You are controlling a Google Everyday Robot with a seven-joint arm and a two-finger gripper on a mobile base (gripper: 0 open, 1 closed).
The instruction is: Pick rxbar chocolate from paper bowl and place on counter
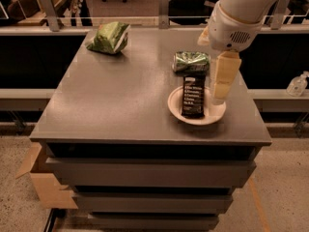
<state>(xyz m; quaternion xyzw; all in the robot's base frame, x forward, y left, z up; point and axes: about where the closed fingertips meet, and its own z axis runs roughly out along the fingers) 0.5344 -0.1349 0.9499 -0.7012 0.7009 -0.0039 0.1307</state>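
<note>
Counter point(120, 95): gripper point(219, 98) hides part of paper bowl point(193, 122) beside rxbar chocolate point(193, 96).

Under dim warm light, a speckled beige floor point(285, 187) surrounds the grey drawer-fronted desk point(125, 100), over whose right side the claw point(219, 98) hangs, with a brown cardboard box point(41, 182) at its lower left, a metal railing point(145, 19) behind it and a clear bottle point(298, 83) on the right-hand ledge point(280, 94).

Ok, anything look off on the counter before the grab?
Only the can: it lies on its side just behind the bowl, near the far end of the bar. The bar lies flat in the bowl, overhanging the far rim. The gripper hangs over the bowl's right side. Nothing spilled.
</note>
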